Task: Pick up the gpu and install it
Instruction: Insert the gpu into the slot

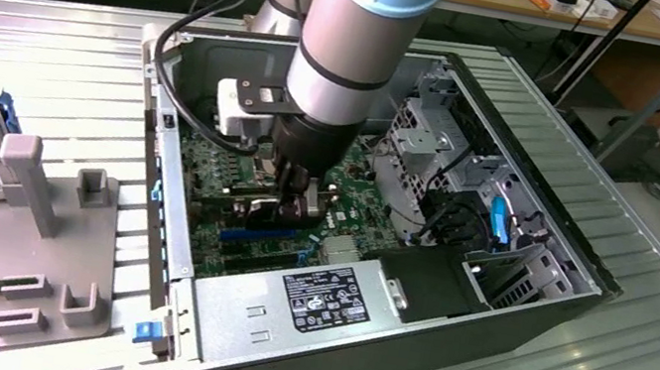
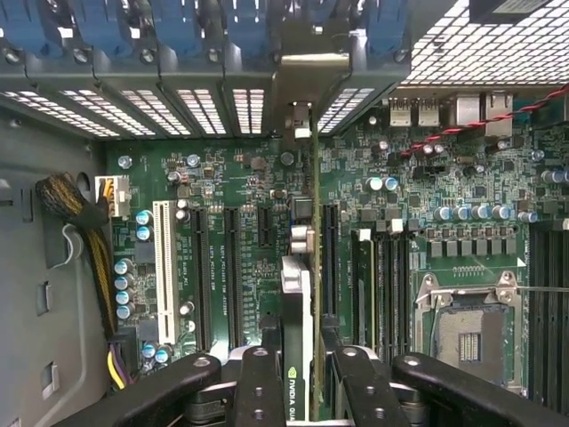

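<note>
Install step in hand: tool clamped on thin flat green gpu card, standing edge-on over long black slots of the green motherboard, contact unclear; seating likely calls for a square downward press.

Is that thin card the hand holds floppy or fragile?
Probably stiff: the gpu stands straight on edge in the hand, no sag. Likely fragile: it is a thin circuit board. It would probably tip over if released.
</note>
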Motion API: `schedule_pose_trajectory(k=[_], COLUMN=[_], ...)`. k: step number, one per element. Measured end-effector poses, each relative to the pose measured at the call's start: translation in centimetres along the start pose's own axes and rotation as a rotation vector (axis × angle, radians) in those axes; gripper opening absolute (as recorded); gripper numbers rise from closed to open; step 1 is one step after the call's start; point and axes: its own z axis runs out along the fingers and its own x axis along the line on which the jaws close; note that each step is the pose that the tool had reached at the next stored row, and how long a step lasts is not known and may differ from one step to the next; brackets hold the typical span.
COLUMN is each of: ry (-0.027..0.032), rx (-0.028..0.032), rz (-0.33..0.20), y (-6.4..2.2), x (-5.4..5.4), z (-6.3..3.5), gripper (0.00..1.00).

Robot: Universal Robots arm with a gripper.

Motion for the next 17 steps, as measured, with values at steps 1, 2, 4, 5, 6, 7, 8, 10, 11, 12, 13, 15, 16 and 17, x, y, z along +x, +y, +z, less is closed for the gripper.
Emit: schedule_pose_trajectory(k=[1, 2, 4, 5, 6, 7, 8, 10, 11, 12, 13, 15, 16, 17], ry=[-0.0001, 0.0, -0.0001, -0.0001, -0.0003, -0.0005, -0.0003, -0.0003, -0.0003, -0.0004, -0.0004, -0.0036, -0.0053, -0.0067], rx=[0.0005, 0.0006, 0.0005, 0.0006, 0.0007, 0.0007, 0.0005, 0.0005, 0.0006, 0.0007, 0.0008, 0.0018, 0.0014, 0.0012], rz=[0.0, 0.0, 0.0, 0.0, 0.0, 0.0, 0.0, 0.001, 0.002, 0.005, 0.007, 0.022, 0.018, 0.015], y=[0.0, -0.01, 0.0, -0.01, -0.01, 0.0, 0.0, 0.0, -0.01, -0.01, -0.01, -0.02, -0.02, -0.02], x=[0.02, 0.03, 0.03, 0.03, 0.02, 0.02, 0.0, 0.02, 0.07, 0.12, 0.16, 0.47, 0.38, 0.35], z=[0.1, 0.12, 0.12, 0.12, 0.11, 0.02, -0.17, -0.26, -0.27, -0.27, -0.27, -0.28, -0.27, -0.27], gripper=[0.27, 0.27, 0.27, 0.27, 0.27, 0.27, 0.27, 0.27, 0.27, 0.27, 0.27, 0.27, 0.27, 0.27])
